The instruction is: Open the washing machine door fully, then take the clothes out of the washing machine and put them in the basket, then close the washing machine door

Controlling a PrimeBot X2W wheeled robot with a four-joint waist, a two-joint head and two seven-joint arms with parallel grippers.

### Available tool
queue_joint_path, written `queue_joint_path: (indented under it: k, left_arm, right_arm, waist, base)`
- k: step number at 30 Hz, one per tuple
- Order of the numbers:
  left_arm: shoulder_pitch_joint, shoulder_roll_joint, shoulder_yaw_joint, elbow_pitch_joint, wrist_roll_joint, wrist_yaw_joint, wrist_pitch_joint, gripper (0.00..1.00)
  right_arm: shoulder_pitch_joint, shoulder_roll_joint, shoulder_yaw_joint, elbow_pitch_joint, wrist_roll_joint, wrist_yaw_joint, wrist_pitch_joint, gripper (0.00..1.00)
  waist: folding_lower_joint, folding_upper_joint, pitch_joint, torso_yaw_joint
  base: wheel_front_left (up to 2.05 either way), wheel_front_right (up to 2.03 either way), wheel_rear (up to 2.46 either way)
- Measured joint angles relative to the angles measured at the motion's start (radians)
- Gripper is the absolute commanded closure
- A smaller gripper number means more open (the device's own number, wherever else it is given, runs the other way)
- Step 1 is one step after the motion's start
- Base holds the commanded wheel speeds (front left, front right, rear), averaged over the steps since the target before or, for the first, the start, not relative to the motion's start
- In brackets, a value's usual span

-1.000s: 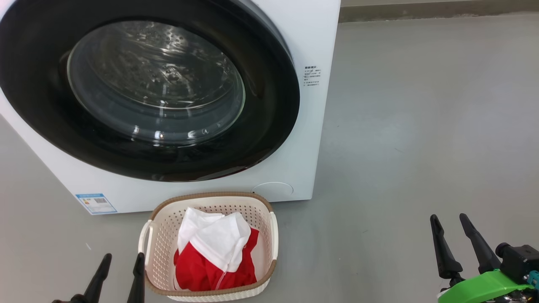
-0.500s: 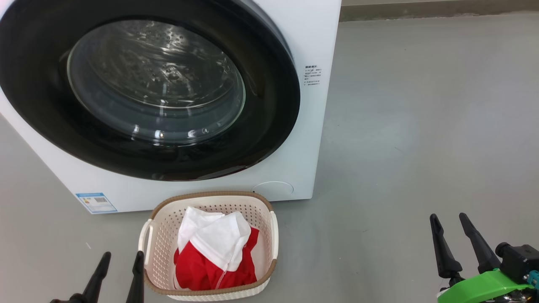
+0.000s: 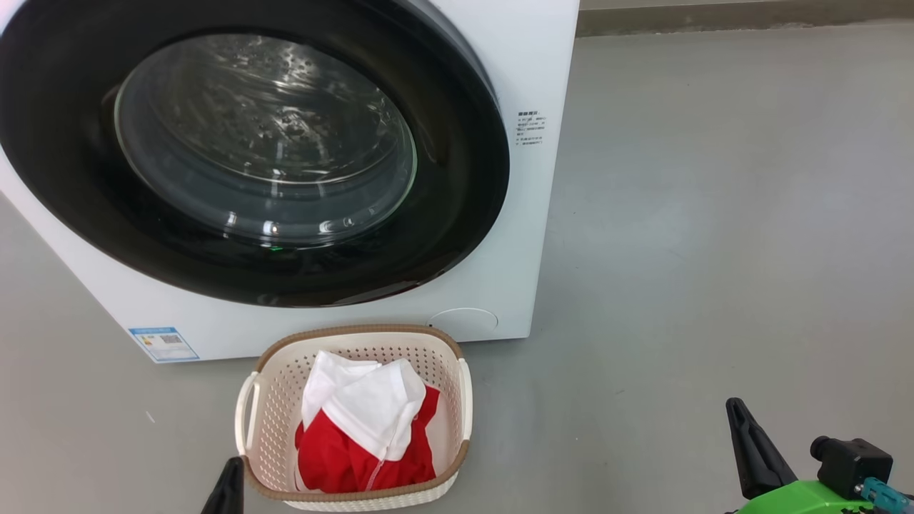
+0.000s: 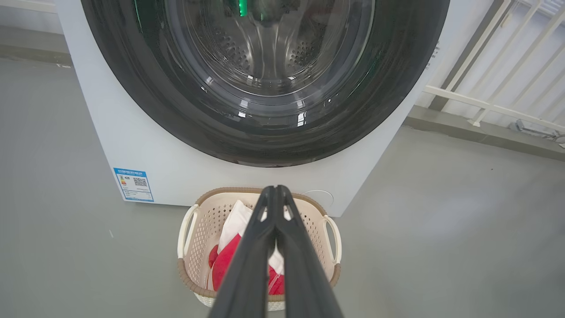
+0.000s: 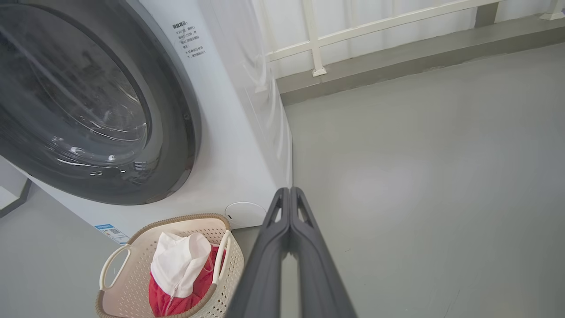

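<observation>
Jaws pinched together, empty, on left gripper [image 4: 275,190] and right gripper [image 5: 290,190]. The clothes [image 3: 364,428] sit in the basket [image 3: 357,333] on the floor [image 3: 714,214], just before the washing machine [image 3: 532,64]. The washing machine door [image 3: 460,214] is closed, but the task does not look done.

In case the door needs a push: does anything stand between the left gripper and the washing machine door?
Only the basket with the clothes, on the floor before the washing machine, below the washing machine door. The shut left gripper points over it.
</observation>
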Motion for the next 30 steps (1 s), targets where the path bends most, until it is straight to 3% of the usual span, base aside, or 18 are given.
queue_joint_path:
  k: [30]
  left_arm:
    - [-0.010,-0.004,0.014,-0.001,-0.309,0.000,0.086,1.00]
  right_arm:
    - [-0.005,0.003,-0.027,-0.026,0.284,0.000,0.089,1.00]
  waist:
    - [0.0001,0.0000,-0.007,0.005]
  base:
    - [0.00,0.00,0.00]
